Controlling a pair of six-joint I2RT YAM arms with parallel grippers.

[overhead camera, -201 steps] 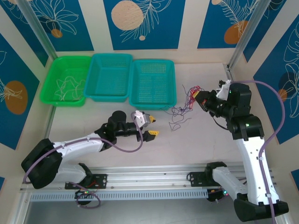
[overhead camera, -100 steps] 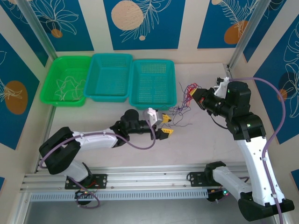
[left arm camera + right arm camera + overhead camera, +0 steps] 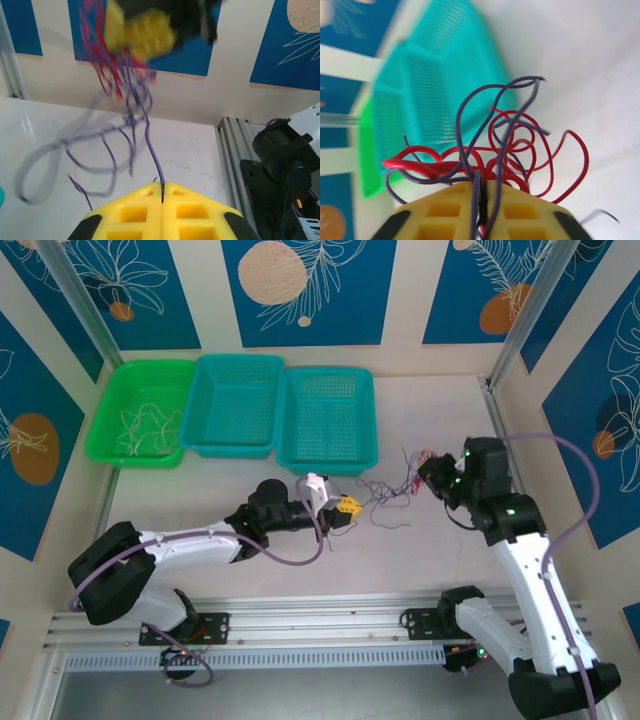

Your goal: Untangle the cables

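Between the two arms, just right of the teal basket, the cables are now stretching left to right over the surface. Compared with half a second ago, the right end effector is sitting lower, still clamping the red-and-purple bundle, while the left end effector is now pinching shut on one purple strand

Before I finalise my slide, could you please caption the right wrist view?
Right gripper shut on tangled red and purple cables, teal basket behind.
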